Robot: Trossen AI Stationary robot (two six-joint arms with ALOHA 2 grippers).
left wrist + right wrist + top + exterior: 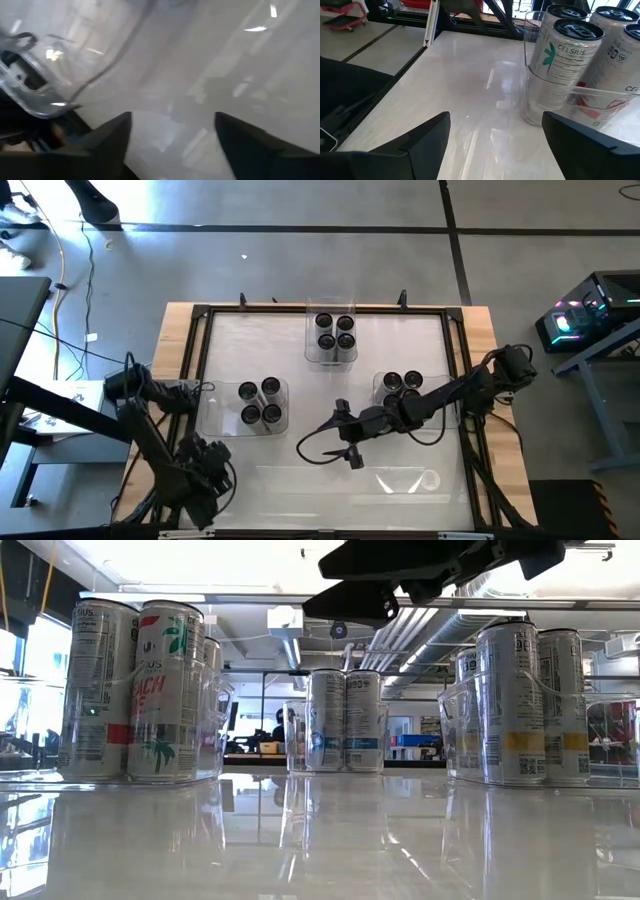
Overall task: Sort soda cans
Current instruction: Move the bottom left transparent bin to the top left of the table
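Note:
The soda cans stand upright in three clear trays on the white table: four in the left tray (260,404), four in the far tray (335,331), and a group in the right tray (402,385), partly hidden under my right arm. In the low view they show as three groups (135,690), (345,720), (530,700). My right gripper (348,435) (495,120) is open and empty above the middle of the table, pointing toward the left tray's cans (565,60). My left gripper (205,480) (172,117) is moving and closing at the table's near left corner.
A dark frame (205,360) runs round the white table top, with wooden margins outside it. My right arm (430,570) hangs over the table's middle. A black cable (305,448) loops below the right gripper. Bare table lies between the three trays and along the near edge.

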